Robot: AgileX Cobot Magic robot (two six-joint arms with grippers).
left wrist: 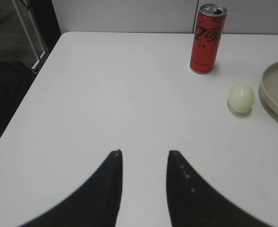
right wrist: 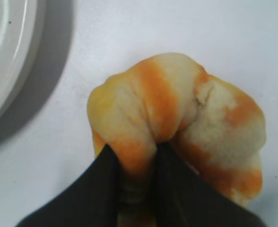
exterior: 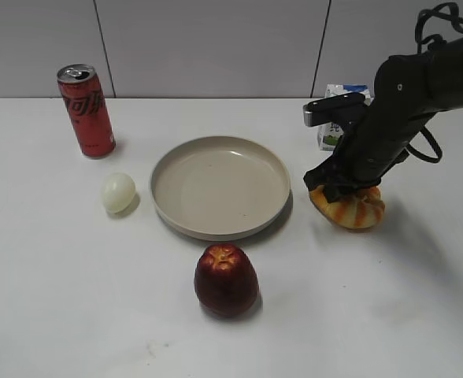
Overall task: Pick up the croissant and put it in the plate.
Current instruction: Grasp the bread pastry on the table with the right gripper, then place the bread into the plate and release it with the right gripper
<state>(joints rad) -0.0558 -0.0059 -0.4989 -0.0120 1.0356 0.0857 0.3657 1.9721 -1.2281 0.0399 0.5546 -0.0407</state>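
The croissant (exterior: 350,207) sits on the table at the plate's (exterior: 220,187) three o'clock, just beside its rim. My left gripper (left wrist: 143,158) hangs idle with its fingers apart over bare table. My right gripper (right wrist: 136,158) pinches a ridge of the croissant, I judge for lifting; the fingertips are buried in the fold, and whether it has left the table I cannot tell.

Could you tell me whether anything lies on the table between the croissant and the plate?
No, that stretch is bare white table. The exterior view shows an open gap between the croissant and the plate; the right wrist view confirms it.
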